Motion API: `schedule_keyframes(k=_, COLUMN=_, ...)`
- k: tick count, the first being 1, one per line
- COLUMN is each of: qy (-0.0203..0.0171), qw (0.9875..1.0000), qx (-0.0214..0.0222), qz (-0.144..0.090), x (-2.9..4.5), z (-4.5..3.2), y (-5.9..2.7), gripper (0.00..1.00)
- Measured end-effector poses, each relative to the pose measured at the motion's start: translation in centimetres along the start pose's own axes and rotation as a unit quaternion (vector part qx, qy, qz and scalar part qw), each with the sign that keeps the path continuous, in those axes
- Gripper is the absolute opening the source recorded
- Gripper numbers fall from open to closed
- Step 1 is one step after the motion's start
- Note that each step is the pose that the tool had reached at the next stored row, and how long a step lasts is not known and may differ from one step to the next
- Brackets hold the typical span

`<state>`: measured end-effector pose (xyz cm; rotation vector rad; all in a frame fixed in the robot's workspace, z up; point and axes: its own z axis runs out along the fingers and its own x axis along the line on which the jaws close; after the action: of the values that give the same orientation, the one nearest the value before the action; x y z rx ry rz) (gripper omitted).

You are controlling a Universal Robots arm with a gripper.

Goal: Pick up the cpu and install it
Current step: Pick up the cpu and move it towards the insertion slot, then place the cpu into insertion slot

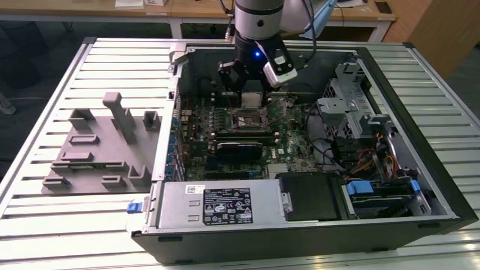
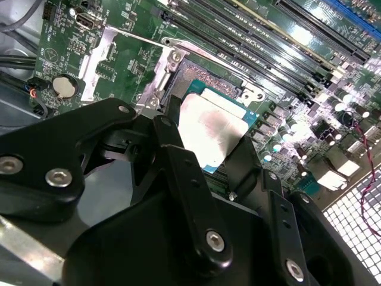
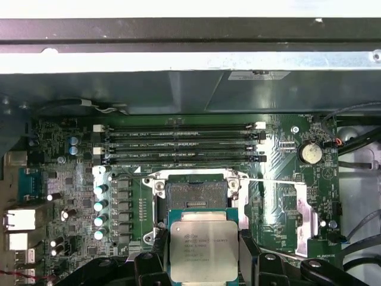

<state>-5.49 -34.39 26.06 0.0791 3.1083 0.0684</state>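
The jaws were closed on the cpu (image 3: 203,250), one black finger (image 3: 156,239) pressing on each of two opposite edges, so the gripper (image 3: 202,241) held the chip flat with its silvery top facing the first wrist view. The second wrist view showed the same clamp on the cpu (image 2: 214,128), with green board showing past its free edges. Just beyond the chip lay the socket (image 3: 196,192), bare and dark inside its metal frame, with nothing seated in it. We judged the chip to be raised above the board, not touching it. In the exterior view the gripper (image 1: 251,90) hung inside the open computer case (image 1: 442,185), the cpu (image 1: 251,100) at about twelve o'clock from the socket (image 1: 248,119) and close to it. The memory slots (image 3: 178,143) ran past the socket's far side. The grey fixture tray (image 1: 98,152) sat close by, at nine o'clock from the case. To do this step well, we judged, the chip had to stay level, square to the socket frame, and come straight down. Any sideways drag could harm the contacts, and a firm but light squeeze would keep it from tilting.
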Motion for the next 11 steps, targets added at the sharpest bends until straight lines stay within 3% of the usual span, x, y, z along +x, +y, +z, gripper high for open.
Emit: schedule_keyframes(k=11, qy=0.0000, qw=1.0000, qx=0.0000, qz=0.000, x=-0.05, z=0.00, y=0.01, gripper=0.55)
